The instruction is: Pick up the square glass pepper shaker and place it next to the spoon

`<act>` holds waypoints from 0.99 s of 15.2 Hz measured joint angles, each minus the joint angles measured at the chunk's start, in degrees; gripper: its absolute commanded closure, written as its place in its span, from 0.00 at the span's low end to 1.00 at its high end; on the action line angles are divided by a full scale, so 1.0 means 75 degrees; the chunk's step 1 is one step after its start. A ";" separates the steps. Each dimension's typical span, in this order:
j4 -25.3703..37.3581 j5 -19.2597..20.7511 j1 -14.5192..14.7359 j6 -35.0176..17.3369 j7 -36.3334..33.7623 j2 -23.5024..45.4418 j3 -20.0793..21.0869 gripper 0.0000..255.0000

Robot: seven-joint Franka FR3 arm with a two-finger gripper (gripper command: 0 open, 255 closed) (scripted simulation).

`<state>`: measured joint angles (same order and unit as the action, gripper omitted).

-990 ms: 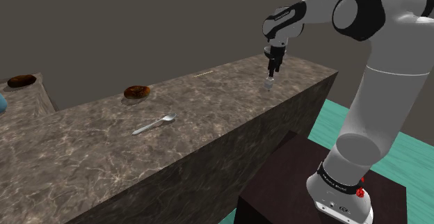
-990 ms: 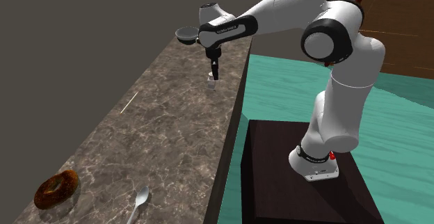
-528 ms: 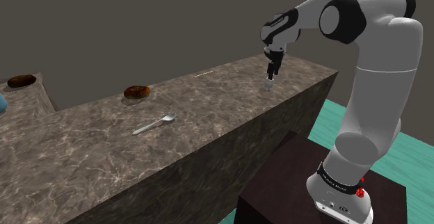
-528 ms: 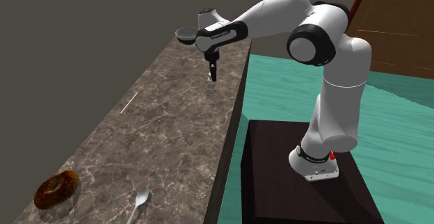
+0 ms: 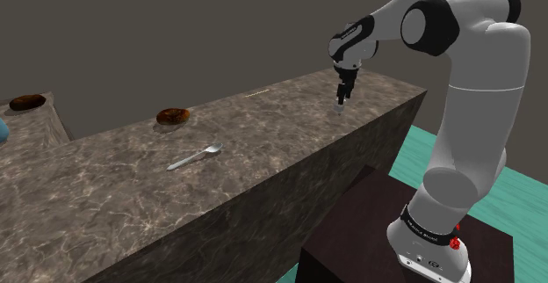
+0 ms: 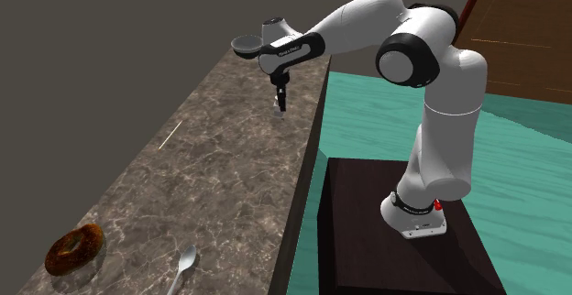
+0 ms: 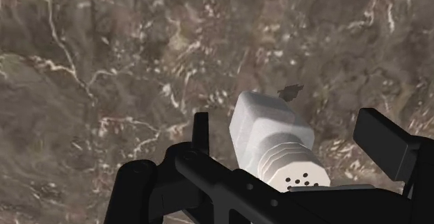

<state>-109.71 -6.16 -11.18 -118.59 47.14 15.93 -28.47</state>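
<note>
A: What is carried by the marbled counter (image 5: 263,141)?
B: At its end nearest the stand (image 5: 351,233), the white pepper shaker (image 7: 268,129) is stood upright between spread jaws, untouched. It is judged light, rigid, slick; its flat sides should be pinched.

Shoulder view beside stand (image 5: 360,228), second exterior along same counter (image 6: 220,165), wrist close above

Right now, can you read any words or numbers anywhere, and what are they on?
Pale marks on the arm's dark forearm band: too small to read.
Pale marks on the black ring at the arm's base: too small to read.
The pepper shaker: no words, just holes in its cap.
</note>
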 measured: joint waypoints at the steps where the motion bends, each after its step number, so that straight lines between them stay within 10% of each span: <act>1: 0.0000 0.0000 0.0000 -0.0001 0.0000 0.0001 0.0000 0.00; 2: 0.0000 0.0000 0.0000 -0.0001 0.0000 0.0001 0.0000 1.00; 15: 0.0103 0.0051 0.0011 0.0176 -0.0026 -0.0085 -0.0019 1.00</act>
<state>-108.94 -5.78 -11.09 -117.27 46.95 15.30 -28.61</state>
